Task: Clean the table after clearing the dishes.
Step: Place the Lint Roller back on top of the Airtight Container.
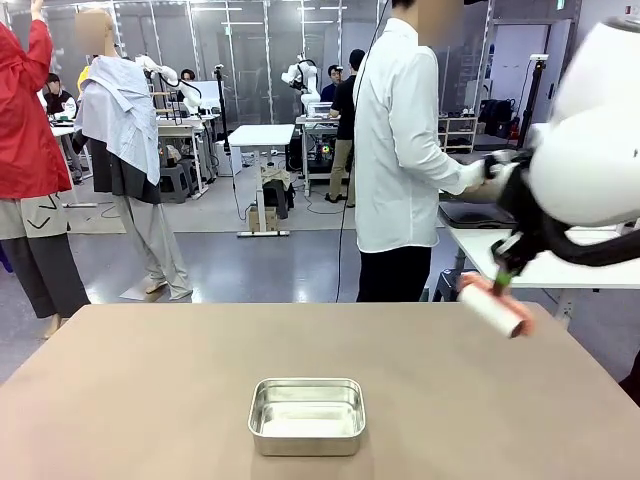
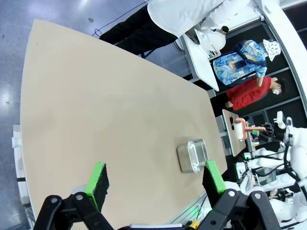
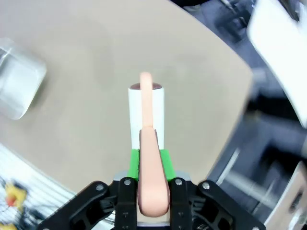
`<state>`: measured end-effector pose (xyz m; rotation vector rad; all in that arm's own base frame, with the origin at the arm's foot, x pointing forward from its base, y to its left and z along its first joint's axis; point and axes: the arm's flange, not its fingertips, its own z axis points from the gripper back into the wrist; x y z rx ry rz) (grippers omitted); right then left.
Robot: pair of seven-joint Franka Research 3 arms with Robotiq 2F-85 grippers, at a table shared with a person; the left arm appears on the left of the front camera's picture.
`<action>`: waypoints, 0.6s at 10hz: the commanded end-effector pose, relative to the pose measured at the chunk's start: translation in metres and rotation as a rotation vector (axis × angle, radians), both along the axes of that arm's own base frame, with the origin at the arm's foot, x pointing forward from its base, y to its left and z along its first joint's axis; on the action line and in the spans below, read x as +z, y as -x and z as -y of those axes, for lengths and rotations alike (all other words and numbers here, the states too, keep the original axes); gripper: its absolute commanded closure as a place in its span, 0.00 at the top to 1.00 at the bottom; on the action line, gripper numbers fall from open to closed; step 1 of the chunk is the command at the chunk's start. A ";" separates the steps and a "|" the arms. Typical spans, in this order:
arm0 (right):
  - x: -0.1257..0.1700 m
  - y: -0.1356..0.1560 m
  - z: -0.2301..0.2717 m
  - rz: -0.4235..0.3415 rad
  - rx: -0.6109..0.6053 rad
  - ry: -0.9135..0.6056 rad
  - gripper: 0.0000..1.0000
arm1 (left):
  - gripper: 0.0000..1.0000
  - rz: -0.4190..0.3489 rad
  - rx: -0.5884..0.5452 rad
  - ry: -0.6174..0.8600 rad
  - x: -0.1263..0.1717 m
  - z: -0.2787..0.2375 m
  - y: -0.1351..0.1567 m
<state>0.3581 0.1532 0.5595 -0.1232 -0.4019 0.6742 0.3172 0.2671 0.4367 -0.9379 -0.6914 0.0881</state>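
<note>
The brownish table point(image 1: 150, 380) spreads across the front view; a steel pan is in view. My right gripper point(image 1: 507, 262) hangs over the table's far right corner, shut on the pink handle of a lint roller point(image 1: 495, 305). The roller's white cylinder points down and hovers well above the top. In the right wrist view the roller point(image 3: 146, 112) runs straight out from between the right gripper's point(image 3: 153, 165) green pads, over the table point(image 3: 96, 48). My left gripper point(image 2: 156, 176) is open and holds nothing, high above the table point(image 2: 96, 96).
A small steel pan point(image 1: 306, 414) sits near the front middle of the table, also seen as the pan point(image 2: 193, 155) and the pan point(image 3: 17, 86). A person in a white shirt point(image 1: 400, 150) stands at the far edge, turned towards a white side table point(image 1: 540, 262) on the right.
</note>
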 end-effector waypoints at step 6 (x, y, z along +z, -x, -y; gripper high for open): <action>-0.030 0.071 -0.145 -0.092 0.641 0.122 0.21 | 1.00 -0.014 -0.009 0.004 0.004 -0.003 0.000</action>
